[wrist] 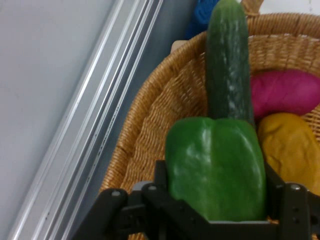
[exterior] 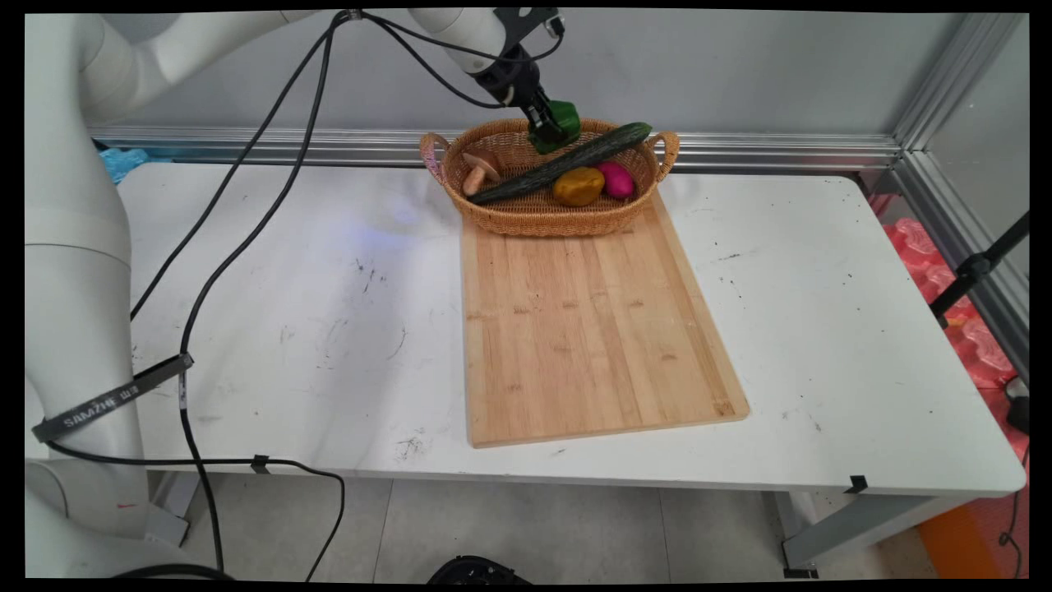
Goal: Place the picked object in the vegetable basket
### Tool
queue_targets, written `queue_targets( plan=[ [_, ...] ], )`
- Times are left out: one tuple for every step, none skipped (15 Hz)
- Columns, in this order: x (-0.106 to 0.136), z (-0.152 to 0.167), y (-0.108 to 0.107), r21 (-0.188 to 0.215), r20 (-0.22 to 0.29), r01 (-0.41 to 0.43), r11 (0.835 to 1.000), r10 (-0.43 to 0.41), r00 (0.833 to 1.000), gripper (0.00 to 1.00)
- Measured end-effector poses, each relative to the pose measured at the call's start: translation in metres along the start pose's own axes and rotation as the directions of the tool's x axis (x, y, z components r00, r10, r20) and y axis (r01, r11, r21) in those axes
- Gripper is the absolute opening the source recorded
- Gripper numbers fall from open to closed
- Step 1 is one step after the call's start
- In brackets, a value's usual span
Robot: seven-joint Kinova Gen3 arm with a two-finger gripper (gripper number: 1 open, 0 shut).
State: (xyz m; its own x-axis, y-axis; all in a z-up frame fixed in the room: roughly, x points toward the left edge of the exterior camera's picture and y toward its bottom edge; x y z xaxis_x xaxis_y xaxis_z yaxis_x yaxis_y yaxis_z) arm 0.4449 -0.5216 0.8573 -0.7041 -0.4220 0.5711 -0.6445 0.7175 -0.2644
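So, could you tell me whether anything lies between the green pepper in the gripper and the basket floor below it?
Yes. The gripper holds the green pepper over the basket's far side, and the cucumber lies slantwise right beneath it. The mushroom, yellow piece and pink piece lie elsewhere.

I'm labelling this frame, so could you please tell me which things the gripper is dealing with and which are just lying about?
In hand:
- gripper, shut on the green pepper
- wicker basket, directly beneath the pepper

Lying about:
- cucumber, mushroom, yellow piece and pink piece, in the basket
- wooden board under the basket
- white table
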Motion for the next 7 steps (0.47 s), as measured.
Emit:
queue_targets(
  plan=[
    [-0.002, 0.003, -0.002, -0.002, 0.001, 0.000, 1.000, 0.000, 1.000, 0.00],
    [-0.005, 0.006, -0.004, -0.004, 0.001, 0.001, 1.000, -0.001, 1.000, 0.00],
    [-0.007, 0.010, -0.006, -0.007, 0.001, 0.003, 1.000, -0.003, 1.000, 0.00],
    [-0.008, 0.012, -0.007, -0.008, 0.000, 0.004, 1.000, -0.004, 1.000, 0.00],
    [-0.010, 0.015, -0.008, -0.010, -0.001, 0.006, 1.000, -0.006, 1.000, 1.00],
    [-0.012, 0.017, -0.009, -0.013, -0.001, 0.007, 1.000, -0.007, 1.000, 1.00],
    [-0.013, 0.019, -0.010, -0.016, -0.001, 0.008, 1.000, -0.008, 1.000, 1.00]
  ],
)
